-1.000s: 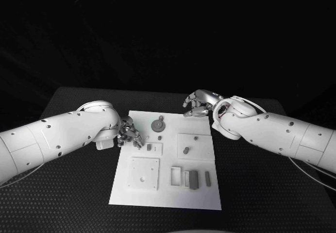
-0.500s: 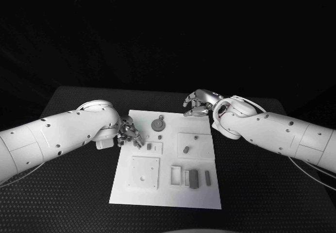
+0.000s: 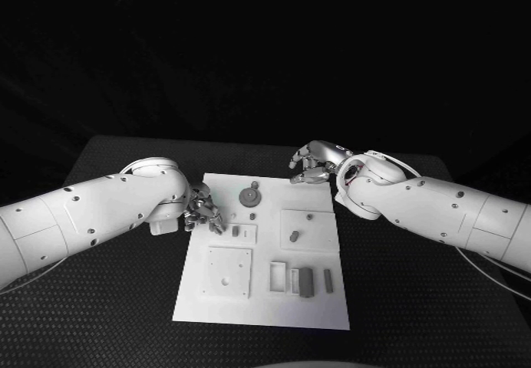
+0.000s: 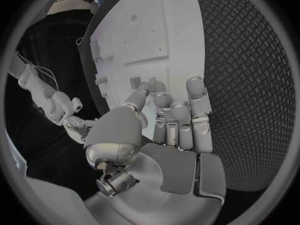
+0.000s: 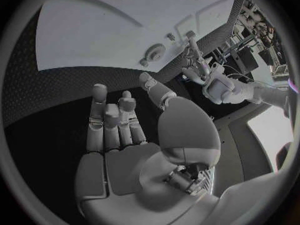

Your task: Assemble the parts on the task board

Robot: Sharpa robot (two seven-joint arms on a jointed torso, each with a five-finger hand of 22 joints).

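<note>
Hovering over the left edge of the task board [image 3: 265, 253], the left hand [image 3: 205, 213] has its fingers [image 4: 195, 92] loosely extended side by side and the thumb drawn in toward them; the left wrist view shows a small grey part [image 4: 152, 81] at the tips of thumb and forefinger, though whether it is pinched or merely lies on the board just past them I cannot tell; the right hand [image 3: 315, 163] hangs over the black table [image 3: 410, 276] just beyond the board's far right corner, fingers gently curled and apart, palm bare in the right wrist view, holding nothing and touching nothing; the board lies flat in the middle of the table, its long sides running near to far; a round grey part [image 3: 251, 198] sits near its far edge, a small upright peg [image 3: 293, 237] stands on a raised square plate right of centre, and two dark bars [image 3: 315, 281] lie side by side toward the near right; a raised square plate [image 3: 227, 272] occupies the near left of the board; the table top is dark and finely textured, and the room behind it is black.
</note>
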